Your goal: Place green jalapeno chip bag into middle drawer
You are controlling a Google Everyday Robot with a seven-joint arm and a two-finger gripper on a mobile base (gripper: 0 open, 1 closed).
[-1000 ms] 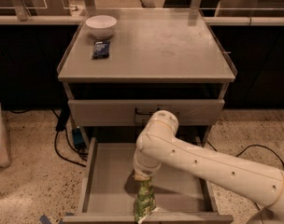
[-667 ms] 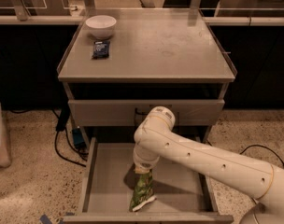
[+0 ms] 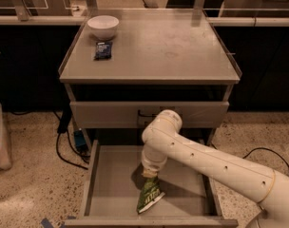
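Vs 1 s ago: bag [image 3: 149,196] is a bit farther back from the front edge of the drawer [image 3: 111,186] & more tilted; arm [image 3: 216,167] barely shifted. Arm comes in from lower right, elbow just below the shut upper drawer front [image 3: 106,114], wrist pointing straight down. Gripper [image 3: 149,175] hangs over the drawer floor, approx. centre, jaws pinched narrow on the bag's top edge. Bag is inside the drawer, lower end at the floor. Bowl [image 3: 103,26] & blue packet [image 3: 102,50] are on the cabinet top [image 3: 173,46], back left.

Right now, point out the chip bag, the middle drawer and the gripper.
green jalapeno chip bag [image 3: 149,196], camera view, printed face.
middle drawer [image 3: 111,184], camera view, bare floor.
gripper [image 3: 149,174], camera view, tip at bag's top, over drawer.
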